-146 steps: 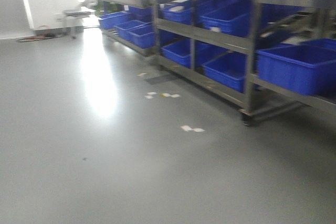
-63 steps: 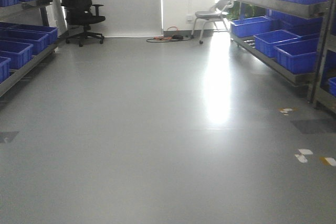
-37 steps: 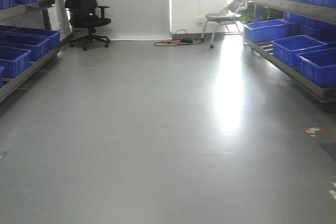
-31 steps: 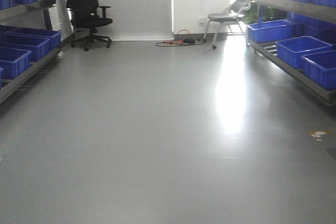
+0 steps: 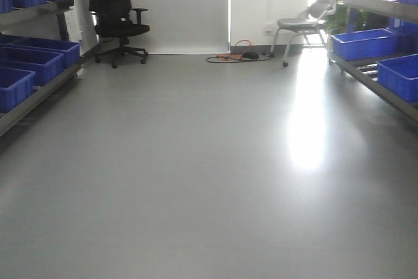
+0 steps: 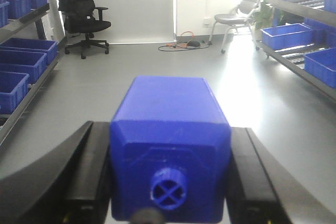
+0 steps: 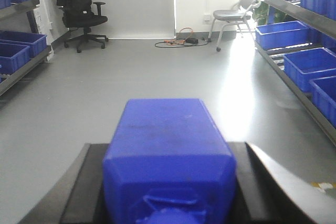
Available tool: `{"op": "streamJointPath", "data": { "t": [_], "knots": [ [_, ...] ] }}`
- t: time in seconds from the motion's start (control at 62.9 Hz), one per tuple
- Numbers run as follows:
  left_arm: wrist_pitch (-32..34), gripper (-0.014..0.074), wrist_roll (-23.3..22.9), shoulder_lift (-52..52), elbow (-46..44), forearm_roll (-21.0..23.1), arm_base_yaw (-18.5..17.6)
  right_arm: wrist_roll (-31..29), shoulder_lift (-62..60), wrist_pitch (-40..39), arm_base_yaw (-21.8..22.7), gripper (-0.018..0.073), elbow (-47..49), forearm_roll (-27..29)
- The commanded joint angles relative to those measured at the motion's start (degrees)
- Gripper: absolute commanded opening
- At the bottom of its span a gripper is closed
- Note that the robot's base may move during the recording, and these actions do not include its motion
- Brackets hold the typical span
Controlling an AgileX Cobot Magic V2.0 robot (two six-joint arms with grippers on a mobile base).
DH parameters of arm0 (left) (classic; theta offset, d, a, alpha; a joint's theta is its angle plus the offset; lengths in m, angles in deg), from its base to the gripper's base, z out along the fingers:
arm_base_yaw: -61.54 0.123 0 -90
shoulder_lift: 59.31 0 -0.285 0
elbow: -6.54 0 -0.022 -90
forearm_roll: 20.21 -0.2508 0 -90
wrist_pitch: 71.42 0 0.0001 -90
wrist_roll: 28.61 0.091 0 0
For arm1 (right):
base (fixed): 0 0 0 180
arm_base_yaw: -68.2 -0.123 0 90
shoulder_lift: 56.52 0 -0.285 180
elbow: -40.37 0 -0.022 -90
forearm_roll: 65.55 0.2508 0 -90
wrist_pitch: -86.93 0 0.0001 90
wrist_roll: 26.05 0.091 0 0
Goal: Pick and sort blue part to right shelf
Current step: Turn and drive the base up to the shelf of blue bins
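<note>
The blue part (image 7: 169, 129), a matte blue block with a wide cap at its near end, lies between the black fingers (image 7: 81, 182) of my right gripper (image 7: 168, 148), which is shut on it. My left gripper (image 6: 167, 129) is shut on a similar blue block (image 6: 170, 106) with a small narrow round neck. The right shelf (image 5: 375, 63), a steel rack carrying blue bins (image 5: 363, 44), runs along the right side of the aisle and also shows as the right shelf (image 7: 294, 51) in the right wrist view. No gripper shows in the front view.
A second rack with blue bins (image 5: 29, 63) lines the left side. At the far wall stand a black office chair (image 5: 117, 21) and a grey chair (image 5: 304, 21), with cables (image 5: 238, 57) on the floor between them. Grey floor (image 5: 209, 181) fills the aisle.
The front view has swung from facing the right rack to looking down the aisle. Over the last second the chairs and racks have drifted rightwards in the frame, and the floor marks have left view.
</note>
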Motion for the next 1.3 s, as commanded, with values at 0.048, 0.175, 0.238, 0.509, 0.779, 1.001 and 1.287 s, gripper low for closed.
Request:
{"op": "streamJointPath", "data": {
  "t": [0.048, 0.175, 0.238, 0.509, 0.779, 1.001, 1.287],
  "knots": [
    [5.4, 0.0354, -0.3, 0.5, -1.9, 0.3, 0.0, -0.1, 0.4, -5.2, 0.2, 0.0426, 1.7, 0.0],
    [5.4, 0.0354, -0.3, 0.5, -1.9, 0.3, 0.0, -0.1, 0.4, -5.2, 0.2, 0.0426, 1.7, 0.0],
    [5.4, 0.0354, -0.3, 0.5, -1.9, 0.3, 0.0, -0.1, 0.4, -5.2, 0.2, 0.0426, 1.7, 0.0],
    [5.4, 0.0354, -0.3, 0.5, -1.9, 0.3, 0.0, -0.1, 0.4, -5.2, 0.2, 0.0426, 1.7, 0.0],
    [5.4, 0.0354, -0.3, 0.5, -1.9, 0.3, 0.0, -0.1, 0.4, -5.2, 0.2, 0.0426, 1.7, 0.0],
    [5.4, 0.0354, -0.3, 0.5, -1.8, 0.3, 0.0, -0.1, 0.4, -5.2, 0.2, 0.0426, 1.7, 0.0],
    [5.3, 0.0354, -0.3, 0.5, -1.7, 0.3, 0.0, -0.1, 0.4, -5.2, 0.2, 0.0426, 1.7, 0.0]
  ]
}}
